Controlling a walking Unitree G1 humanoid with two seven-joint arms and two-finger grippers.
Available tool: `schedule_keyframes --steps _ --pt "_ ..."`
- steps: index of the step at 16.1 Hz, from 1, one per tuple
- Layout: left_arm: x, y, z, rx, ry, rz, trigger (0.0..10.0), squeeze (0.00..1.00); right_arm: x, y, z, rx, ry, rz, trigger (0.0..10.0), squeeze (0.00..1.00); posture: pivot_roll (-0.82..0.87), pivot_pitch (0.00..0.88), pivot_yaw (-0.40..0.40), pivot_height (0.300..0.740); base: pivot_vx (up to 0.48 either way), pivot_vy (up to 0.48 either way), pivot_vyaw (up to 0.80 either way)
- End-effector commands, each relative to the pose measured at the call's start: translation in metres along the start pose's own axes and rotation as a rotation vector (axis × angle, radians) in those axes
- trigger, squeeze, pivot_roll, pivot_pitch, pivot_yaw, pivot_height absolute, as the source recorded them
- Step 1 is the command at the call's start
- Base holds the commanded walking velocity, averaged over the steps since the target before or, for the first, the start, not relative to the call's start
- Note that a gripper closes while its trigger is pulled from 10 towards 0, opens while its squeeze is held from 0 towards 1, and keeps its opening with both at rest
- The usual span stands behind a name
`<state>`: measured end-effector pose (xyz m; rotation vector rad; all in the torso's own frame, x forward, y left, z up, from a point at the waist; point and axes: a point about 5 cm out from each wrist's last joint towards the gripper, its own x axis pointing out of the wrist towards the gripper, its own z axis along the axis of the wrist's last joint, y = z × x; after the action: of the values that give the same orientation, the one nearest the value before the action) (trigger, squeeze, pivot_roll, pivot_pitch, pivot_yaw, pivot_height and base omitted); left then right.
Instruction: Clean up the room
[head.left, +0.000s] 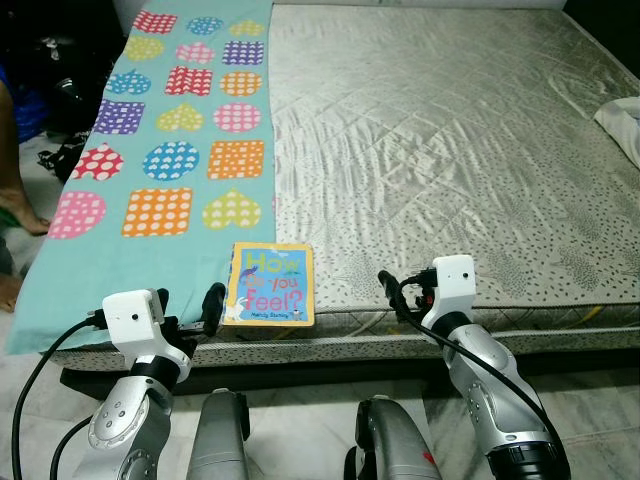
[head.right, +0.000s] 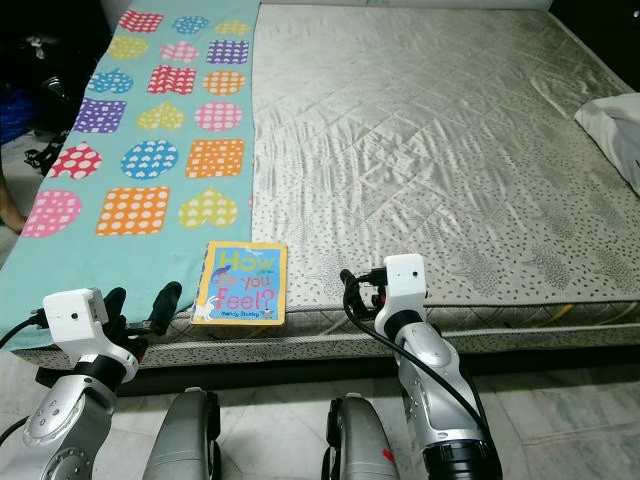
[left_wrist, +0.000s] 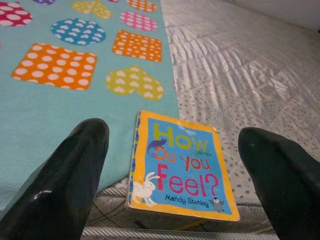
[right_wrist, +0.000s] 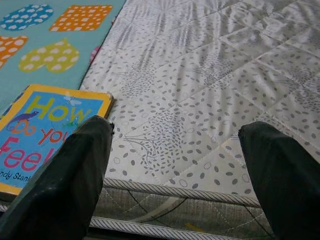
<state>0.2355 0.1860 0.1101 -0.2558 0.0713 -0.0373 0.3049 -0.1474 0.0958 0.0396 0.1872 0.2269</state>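
Bed (head.left: 450, 150): a wide mattress in a silvery quilted cover takes up most of the scene; its near edge runs just ahead of both arms, so the robot stands right up against it.
Blanket (head.left: 190, 120): teal, printed with dotted hearts, squares and circles, laid down the left side of the bed from far to near.
White cloth (head.left: 622, 120): a crumpled piece at the far right edge of the mattress, well apart from both arms.
Person: a bare leg and foot (head.left: 15, 205) at the far left, on the floor beside the bed.
Book (head.left: 268, 285): the board book "How Do You Feel?" lies flat, cover up, at the near edge of the mattress, overlapping the blanket's right border. Judged the item to tidy, being loose on the bed.
Left gripper (head.left: 190, 318): just left of the book at the mattress edge, jaws spread wide; the wrist camera frames the book between them, which suggests it is lined up to take it.
Right gripper (head.left: 398, 292): near the mattress edge to the book's right, jaws wide and holding nothing.
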Motion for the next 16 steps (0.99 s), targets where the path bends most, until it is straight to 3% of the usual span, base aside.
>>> schedule_keyframes --steps 1,16 --pt "-0.0009 0.0005 0.0034 0.011 -0.006 -0.008 10.0 0.0 -0.0004 -0.0016 -0.0031 0.011 0.013 -0.005 10.0 0.0 0.03 0.223 -0.033 0.625 0.266 0.0 0.0" --pt "0.0007 0.001 0.0027 0.014 -0.005 -0.009 10.0 0.0 0.001 -0.0013 -0.0032 0.011 0.011 -0.007 10.0 0.0 0.03 0.207 -0.031 0.625 0.301 0.0 0.0"
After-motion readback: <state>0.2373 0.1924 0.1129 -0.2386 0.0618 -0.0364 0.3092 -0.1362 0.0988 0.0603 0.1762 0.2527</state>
